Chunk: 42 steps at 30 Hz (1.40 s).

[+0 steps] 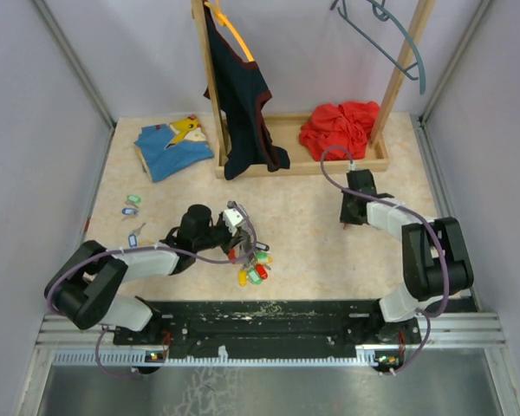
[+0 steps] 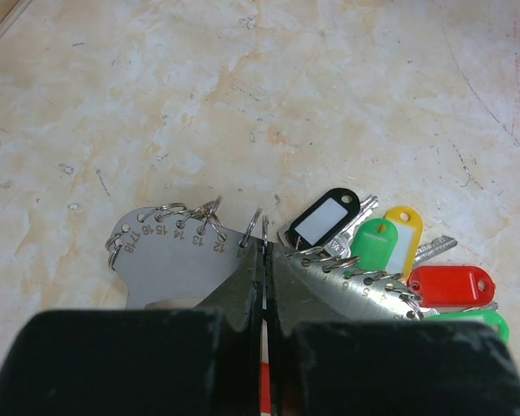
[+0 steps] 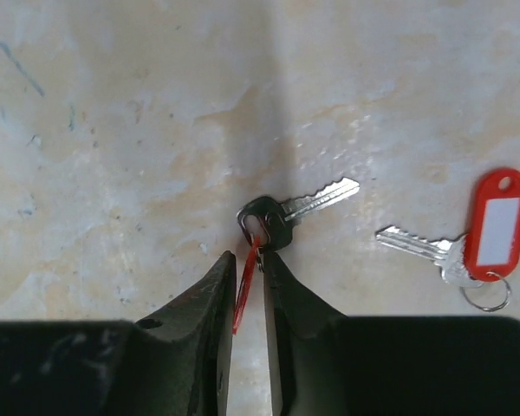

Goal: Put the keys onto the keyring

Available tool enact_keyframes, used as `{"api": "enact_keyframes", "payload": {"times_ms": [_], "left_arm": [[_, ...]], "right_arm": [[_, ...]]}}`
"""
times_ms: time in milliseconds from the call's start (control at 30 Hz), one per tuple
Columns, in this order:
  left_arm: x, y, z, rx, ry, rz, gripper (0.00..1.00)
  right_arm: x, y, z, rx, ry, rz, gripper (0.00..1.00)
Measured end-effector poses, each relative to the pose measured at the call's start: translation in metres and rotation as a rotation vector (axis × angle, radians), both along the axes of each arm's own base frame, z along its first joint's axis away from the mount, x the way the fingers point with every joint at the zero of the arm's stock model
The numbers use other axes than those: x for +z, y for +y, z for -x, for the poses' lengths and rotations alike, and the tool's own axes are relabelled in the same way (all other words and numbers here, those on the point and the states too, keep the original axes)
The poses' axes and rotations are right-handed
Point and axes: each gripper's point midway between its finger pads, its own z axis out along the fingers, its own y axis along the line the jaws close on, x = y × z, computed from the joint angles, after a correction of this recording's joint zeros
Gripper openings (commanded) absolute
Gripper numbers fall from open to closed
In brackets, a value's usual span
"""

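Note:
My left gripper (image 2: pixel 262 251) is shut on the edge of the keyring, a numbered silver plate (image 2: pixel 169 260) with small split rings along its rim. Several keys with black (image 2: pixel 325 218), green (image 2: pixel 374 245), yellow (image 2: pixel 406 227) and red (image 2: pixel 451 284) tags hang from it. In the top view the left gripper (image 1: pixel 230 229) holds this bunch (image 1: pixel 254 267) at mid-table. My right gripper (image 3: pixel 249 256) is closed around a thin red tag (image 3: pixel 243 299), seen edge-on. That tag's ring carries a black-headed silver key (image 3: pixel 282 214). In the top view the right gripper (image 1: pixel 354 215) is low at the right.
A second silver key with a red tag (image 3: pixel 496 222) lies just right of the right gripper. Three loose tagged keys (image 1: pixel 132 208) lie at the left. A blue garment (image 1: pixel 172 143), a wooden rack base (image 1: pixel 286 165) with a dark hanging garment (image 1: pixel 241 95), and red cloth (image 1: pixel 340 128) are at the back.

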Motion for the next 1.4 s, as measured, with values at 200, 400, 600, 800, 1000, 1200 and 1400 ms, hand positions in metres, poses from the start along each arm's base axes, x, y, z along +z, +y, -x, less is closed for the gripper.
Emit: {"api": "enact_keyframes", "payload": {"times_ms": [200, 400, 600, 800, 1000, 1200, 1400], "left_arm": [[-0.002, 0.001, 0.0, 0.003, 0.007, -0.005, 0.0], [-0.002, 0.001, -0.001, 0.013, 0.006, -0.007, 0.0], [-0.002, 0.003, -0.003, 0.028, 0.009, -0.009, 0.0], [-0.002, 0.004, -0.005, 0.046, 0.014, -0.01, 0.0], [-0.003, 0.005, -0.005, 0.052, 0.017, -0.009, 0.0], [-0.001, 0.004, -0.006, 0.053, 0.015, -0.006, 0.0], [-0.001, 0.004, -0.006, 0.052, 0.015, -0.005, 0.0]], "right_arm": [[0.009, 0.037, 0.008, 0.147, 0.012, 0.057, 0.09], [0.02, 0.084, 0.024, 0.314, 0.022, 0.13, 0.24], [0.019, 0.128, 0.051, 0.49, 0.069, 0.158, 0.35], [0.025, 0.127, 0.062, 0.514, 0.092, 0.158, 0.33], [0.028, 0.111, 0.05, 0.451, 0.057, 0.115, 0.3], [0.013, 0.095, 0.044, 0.396, 0.073, 0.024, 0.3], [0.012, 0.096, 0.036, 0.395, 0.048, -0.071, 0.31]]}}
